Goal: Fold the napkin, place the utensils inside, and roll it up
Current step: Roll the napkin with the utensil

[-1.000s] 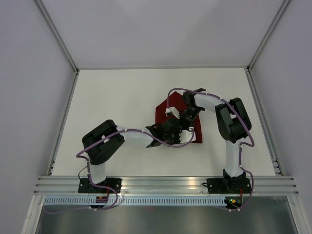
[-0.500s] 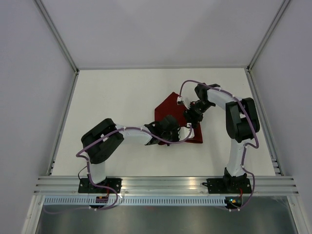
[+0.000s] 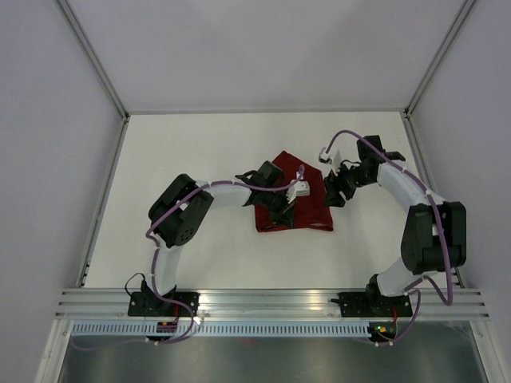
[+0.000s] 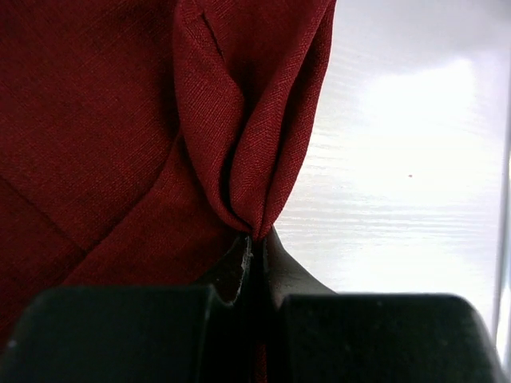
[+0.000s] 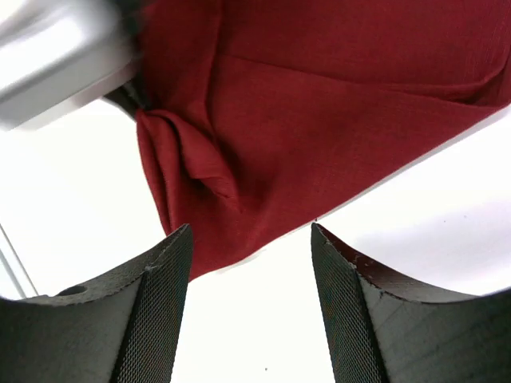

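L jaws pinch napkin (image 3: 311,211), R jaws apart

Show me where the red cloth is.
Overhead, the napkin lies near the middle of the table; the left pincer pinches a fold of it, and the open right pincer hovers by its right edge.

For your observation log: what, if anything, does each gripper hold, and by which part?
The left gripper pinches a bunched fold at the edge of the napkin. The right gripper is open, holding nothing.
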You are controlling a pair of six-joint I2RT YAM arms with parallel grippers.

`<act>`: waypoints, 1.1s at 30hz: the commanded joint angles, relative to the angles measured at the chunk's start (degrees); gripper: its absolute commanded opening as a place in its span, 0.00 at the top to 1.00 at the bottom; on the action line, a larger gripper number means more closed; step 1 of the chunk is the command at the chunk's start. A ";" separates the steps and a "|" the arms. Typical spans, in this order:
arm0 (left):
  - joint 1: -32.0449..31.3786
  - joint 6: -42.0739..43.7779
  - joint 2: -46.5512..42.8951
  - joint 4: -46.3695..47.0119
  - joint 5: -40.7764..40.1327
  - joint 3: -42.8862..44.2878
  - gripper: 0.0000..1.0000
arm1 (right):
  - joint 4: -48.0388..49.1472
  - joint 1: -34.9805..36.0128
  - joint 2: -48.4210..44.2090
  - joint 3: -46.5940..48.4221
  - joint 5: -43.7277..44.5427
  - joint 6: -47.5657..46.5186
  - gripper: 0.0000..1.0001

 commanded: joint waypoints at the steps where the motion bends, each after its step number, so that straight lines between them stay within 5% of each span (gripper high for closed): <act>1: 2.56 -3.71 5.61 -9.80 12.22 4.66 0.98 | 9.11 0.65 -7.87 -7.33 -2.10 -4.70 0.33; 6: 5.11 -5.46 11.23 -14.55 19.18 9.85 0.98 | 15.17 3.54 -14.40 -14.64 0.54 -7.69 0.33; 16: 7.13 -7.05 16.86 -19.65 25.07 15.04 0.98 | 30.03 23.48 -27.58 -30.38 13.19 -6.56 0.34; 33: 7.66 -6.53 20.03 -23.34 26.57 18.21 0.98 | 43.83 36.77 -20.04 -36.63 23.74 -6.99 0.37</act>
